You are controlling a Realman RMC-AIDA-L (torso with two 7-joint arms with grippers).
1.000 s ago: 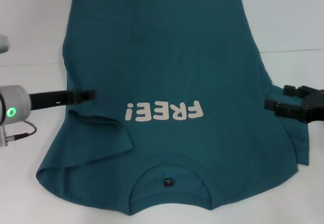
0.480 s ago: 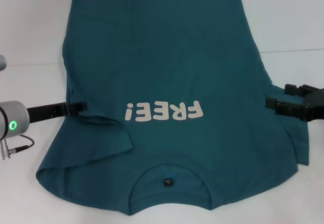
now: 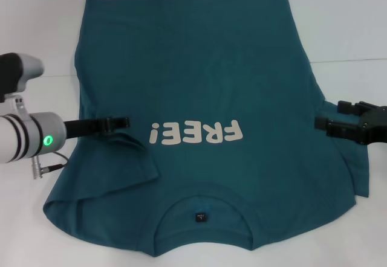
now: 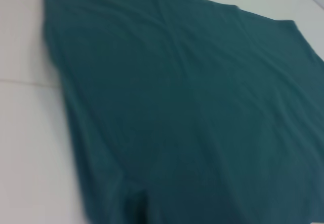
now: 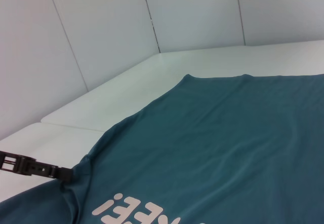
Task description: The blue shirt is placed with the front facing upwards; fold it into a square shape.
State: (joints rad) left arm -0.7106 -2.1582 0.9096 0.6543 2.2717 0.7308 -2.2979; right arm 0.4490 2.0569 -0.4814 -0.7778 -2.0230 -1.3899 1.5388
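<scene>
Shirt (image 3: 199, 98) lies flat on table (image 3: 351, 19), print up; only left sleeve is folded in. Left gripper (image 3: 121, 122) over that fold, fingers apart. Right gripper (image 3: 323, 124) at right sleeve, fingers apart, empty. You've most folds left.

Silver-grey left forearm with green ring light and thin cable; slim black left tool (image 3: 124, 122), black right tool (image 3: 321, 124).

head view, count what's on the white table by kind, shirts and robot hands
large teal-blue short-sleeved cotton T-shirt with off-white "FREE!" print: 1
black robot hands: 2, left hand over the shirt's left side, right hand at its right edge
total: 3
</scene>
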